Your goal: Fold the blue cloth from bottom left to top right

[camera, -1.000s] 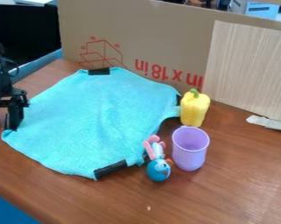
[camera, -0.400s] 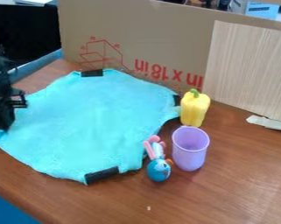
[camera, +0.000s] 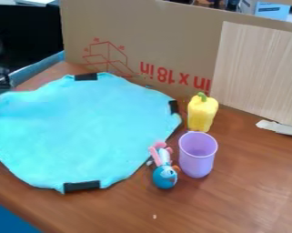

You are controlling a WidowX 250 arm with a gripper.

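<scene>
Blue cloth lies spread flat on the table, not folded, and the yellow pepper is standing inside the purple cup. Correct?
Not quite: in the camera view the yellow pepper stands behind the purple cup, not inside it. The blue cloth does lie spread flat, unfolded.

1. A single camera looks down at a slant on the table (camera: 233,200), from high enough to see into the purple cup (camera: 197,161)
2. It faces across to the cardboard panel (camera: 129,27), which stands along the table's far edge and slants through the view
3. It sits fairly near: the table's near edge cuts the lower left corner, and the surface runs past the right border
</scene>
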